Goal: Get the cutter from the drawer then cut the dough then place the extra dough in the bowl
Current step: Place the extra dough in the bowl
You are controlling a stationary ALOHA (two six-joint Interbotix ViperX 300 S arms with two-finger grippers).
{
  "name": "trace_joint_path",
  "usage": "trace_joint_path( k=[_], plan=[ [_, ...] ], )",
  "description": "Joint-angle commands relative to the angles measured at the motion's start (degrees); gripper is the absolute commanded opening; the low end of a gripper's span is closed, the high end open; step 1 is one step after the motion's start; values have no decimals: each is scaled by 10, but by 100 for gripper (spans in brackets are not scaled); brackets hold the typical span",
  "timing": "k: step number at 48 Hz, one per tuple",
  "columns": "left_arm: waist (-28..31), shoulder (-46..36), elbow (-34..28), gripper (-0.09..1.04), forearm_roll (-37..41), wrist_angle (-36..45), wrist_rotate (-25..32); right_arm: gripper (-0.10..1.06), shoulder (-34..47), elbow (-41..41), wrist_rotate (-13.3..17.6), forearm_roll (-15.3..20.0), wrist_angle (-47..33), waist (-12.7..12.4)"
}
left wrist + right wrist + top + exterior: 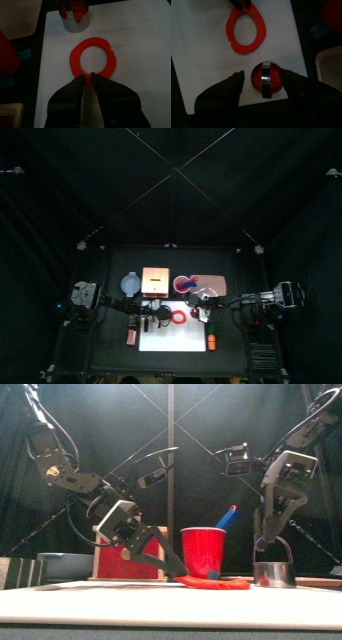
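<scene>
A ring of red dough (75, 54) lies flat on the white cutting board (143, 30). My left gripper (89, 76) is shut on the ring's near edge; in the front view it (170, 572) reaches down at a slant to the ring (217, 582). The round metal cutter (266, 80) stands on the board beside the ring (234, 37), with a red disc of dough inside and its wire handle across the top. My right gripper (264, 75) comes down from above, its jaws on either side of the cutter (274, 574).
Behind the board stand a pale wooden box with a red drawer front (123, 559), a red cup (203, 552) holding a blue knife (227, 515), the blue-grey bowl (127, 283) at the back left and a pink tray (217, 286) at the back right.
</scene>
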Motion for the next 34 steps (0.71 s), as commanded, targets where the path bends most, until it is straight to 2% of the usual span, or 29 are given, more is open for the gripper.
trace_joint_path(
  k=[1, 11, 34],
  plan=[
    [-1, -30, -4, 68, -2, -5, 1, 92, -13, -15, -1, -8, -6, -3],
    [-3, -54, 9, 75, -9, -8, 0, 92, -13, -16, -1, -17, -16, -10],
    [-4, -96, 21, 75, -21, -14, 1, 92, -8, -22, -1, -16, -25, -11]
  ],
)
